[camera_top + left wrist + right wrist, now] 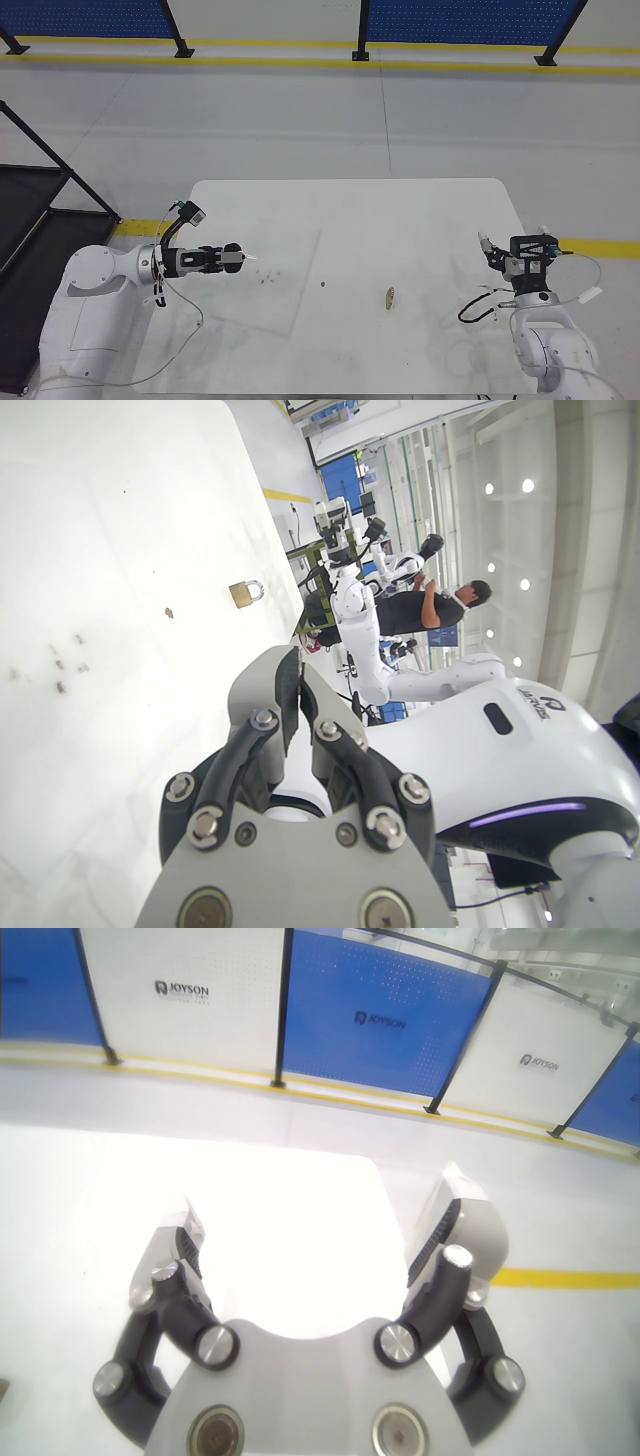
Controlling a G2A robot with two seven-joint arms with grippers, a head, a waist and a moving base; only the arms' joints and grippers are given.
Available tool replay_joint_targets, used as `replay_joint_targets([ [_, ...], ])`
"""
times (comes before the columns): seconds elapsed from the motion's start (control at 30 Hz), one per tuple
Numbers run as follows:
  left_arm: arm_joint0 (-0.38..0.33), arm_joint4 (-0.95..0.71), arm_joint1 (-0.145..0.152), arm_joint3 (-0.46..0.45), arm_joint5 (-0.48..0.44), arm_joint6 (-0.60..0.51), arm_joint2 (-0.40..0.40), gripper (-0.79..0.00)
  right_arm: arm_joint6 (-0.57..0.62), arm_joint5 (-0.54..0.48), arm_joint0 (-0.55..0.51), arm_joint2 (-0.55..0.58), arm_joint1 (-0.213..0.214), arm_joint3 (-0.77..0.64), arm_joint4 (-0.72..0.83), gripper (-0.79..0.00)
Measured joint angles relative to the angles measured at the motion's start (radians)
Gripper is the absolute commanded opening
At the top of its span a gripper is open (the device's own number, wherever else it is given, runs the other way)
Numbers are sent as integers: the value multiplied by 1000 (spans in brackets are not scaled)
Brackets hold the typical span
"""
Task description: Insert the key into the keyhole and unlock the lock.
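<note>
A robotics test hall, fenced off like a work cell. Along the top edge of the top view, blue perforated barrier panels stand on black feet behind a yellow line painted on the smooth pale grey floor. A plain white bench fills the middle, with a black metal rack at the left edge. The left wrist view shows another white robot on a stand beyond the bench, and round lamps in a high ceiling

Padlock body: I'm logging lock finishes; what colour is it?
The padlock body is brass gold, best seen in the left wrist view.
</note>
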Motion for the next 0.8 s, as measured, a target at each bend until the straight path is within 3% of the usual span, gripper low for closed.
replay_joint_targets([
  [0.2, 0, 0, 0, 0, 0, 0, 0, -785, 7, -13, 2, -14, 0, -20, -19, 0],
  [0.37, 0, 0, 0, 0, 0, 0, 0, -785, 119, -5, -7, -95, -5, -142, -121, 0],
  [0.6, 0, 0, 0, 0, 0, 0, 0, -785, 453, -27, -25, -211, -11, -298, -215, 0],
  [0.8, 0, 0, 0, 0, 0, 0, 0, -785, 783, -36, -2, -280, -21, -375, -137, 0],
])
